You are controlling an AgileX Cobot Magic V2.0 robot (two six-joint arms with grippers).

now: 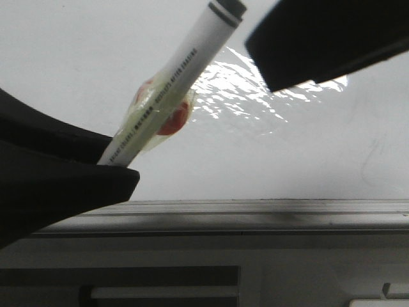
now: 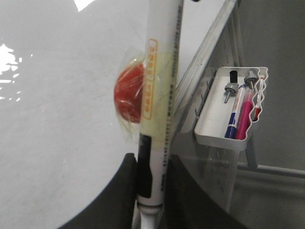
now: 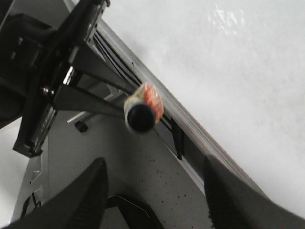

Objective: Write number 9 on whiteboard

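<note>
The whiteboard (image 1: 77,57) is glossy white with bright glare and a grey edge rail (image 1: 255,208). No number 9 shows on it in any view. My left gripper (image 2: 151,171) is shut on the lower barrel of a white marker (image 2: 162,95), which has a red disc (image 2: 129,93) taped to its side. In the front view the marker (image 1: 185,70) slants up to the right in front of the board, capped end (image 1: 227,7) at the top. My right gripper (image 3: 152,167) is open and empty, looking at the marker's capped end (image 3: 139,117) from a short distance.
A white tray (image 2: 214,136) with blue, pink and red pens hangs beside the board's edge. My right gripper's dark body (image 1: 319,45) fills the front view's upper right. My left arm (image 3: 52,86) shows dark in the right wrist view.
</note>
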